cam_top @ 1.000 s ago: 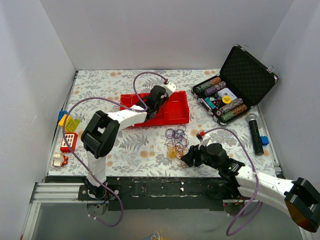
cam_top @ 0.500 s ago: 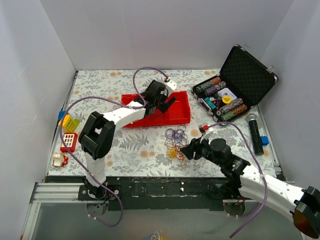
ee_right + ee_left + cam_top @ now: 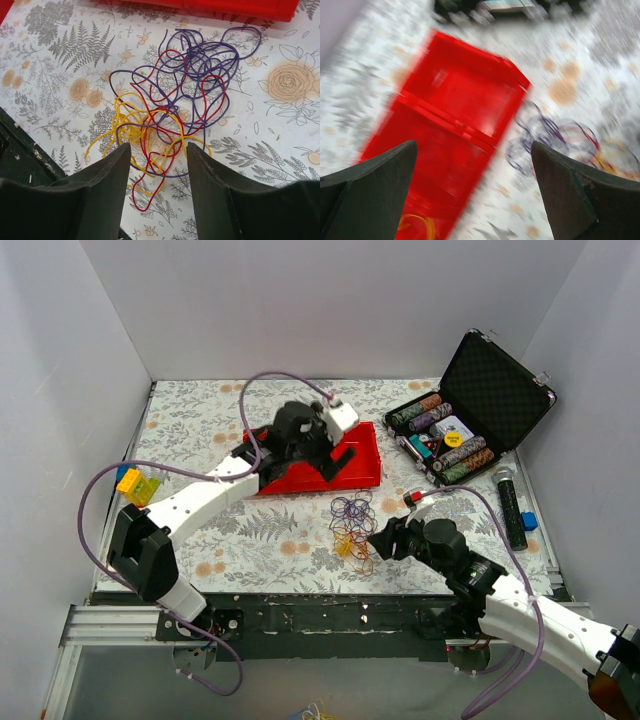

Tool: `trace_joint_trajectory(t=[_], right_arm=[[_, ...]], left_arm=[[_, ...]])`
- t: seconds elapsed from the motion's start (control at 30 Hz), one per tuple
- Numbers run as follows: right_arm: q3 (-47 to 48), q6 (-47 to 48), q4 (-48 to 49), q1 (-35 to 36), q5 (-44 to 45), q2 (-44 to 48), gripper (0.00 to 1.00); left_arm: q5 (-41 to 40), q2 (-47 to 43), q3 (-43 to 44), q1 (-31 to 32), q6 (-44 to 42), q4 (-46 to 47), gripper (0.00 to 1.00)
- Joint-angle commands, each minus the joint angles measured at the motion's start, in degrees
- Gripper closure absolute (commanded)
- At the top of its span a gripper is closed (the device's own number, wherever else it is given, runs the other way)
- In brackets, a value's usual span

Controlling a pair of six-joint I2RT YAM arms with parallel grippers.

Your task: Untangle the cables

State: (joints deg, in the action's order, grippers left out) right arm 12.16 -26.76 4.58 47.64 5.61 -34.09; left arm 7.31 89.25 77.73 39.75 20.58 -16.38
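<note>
The floral-covered table [image 3: 200, 410] is carrying everything, and the open black case [image 3: 495, 385] of poker chips is sitting at its far right, well apart from the work. The red tray [image 3: 362, 475] is lying at the middle, with the left gripper [image 3: 474, 144] hanging over it, jaws spread wide and gripping nothing; that wrist view is smearing, though a yellow loop [image 3: 417, 225] seems to be lying inside the tray. The cables [image 3: 175, 100] are lying on the cloth just in front of the tray: a loose knot of purple, red and yellow strands crossing one another. The right gripper [image 3: 159, 147] is hovering low at the knot's near, yellow end, its jaws parted and holding nothing, with several strands showing in the gap between them. The main risk is judged to be closing there on more than one colour at once, since a pull would then be dragging the whole knot or tightening it instead of freeing a strand. The wires are also looking thin enough to slip out of the pads, and the knot is sitting near the table's front edge, so a backward drag could be taking it off. No brand, label or writing is showing clearly enough to read, not even on the case's contents
</note>
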Motion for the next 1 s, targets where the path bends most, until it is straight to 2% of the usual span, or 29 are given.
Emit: trace_joint_trajectory(t=[0.0, 0.07, 0.27, 0.4, 0.6, 0.7, 0.77, 0.9, 0.97], right_arm=[[4.09, 1.54, -2.46, -0.26, 3.88, 0.42, 0.44], [4.19, 1.45, -3.0, -0.35, 5.29, 1.12, 0.44], [3.48, 0.57, -3.87, -0.44, 6.43, 4.03, 0.44], [3.66, 0.49, -4.23, -0.44, 6.26, 3.94, 0.44], [3.13, -0.04, -3.26, -0.53, 5.82, 4.99, 0.45], [3.04, 0.04, -3.17, -0.44, 5.91, 5.26, 0.45], [3.13, 0.13, -3.0, -0.61, 6.08, 5.26, 0.45], [3.04, 0.13, -2.3, -0.7, 6.0, 5.35, 0.46], [2.95, 0.05, -2.21, -0.7, 5.91, 5.43, 0.46]], left_arm=[[8.94, -0.83, -9.52, 7.52, -5.08, -9.02, 0.02], [11.57, -0.84, -10.67, 7.98, -9.31, -10.59, 0.02], [19.13, 3.29, -6.47, 7.71, -24.43, -20.16, 0.02], [20.99, 5.93, -3.82, 7.8, -24.97, -19.4, 0.03], [22.66, 8.92, -2.24, 8.15, -25.76, -19.12, 0.16], [23.1, 9.36, -2.24, 8.68, -26.99, -20.0, 0.18], [23.19, 9.62, -2.06, 8.86, -28.39, -20.71, 0.23], [22.83, 10.85, -0.66, 9.12, -28.75, -20.62, 0.47], [23.1, 11.38, 0.57, 9.3, -27.7, -20.45, 0.55]])
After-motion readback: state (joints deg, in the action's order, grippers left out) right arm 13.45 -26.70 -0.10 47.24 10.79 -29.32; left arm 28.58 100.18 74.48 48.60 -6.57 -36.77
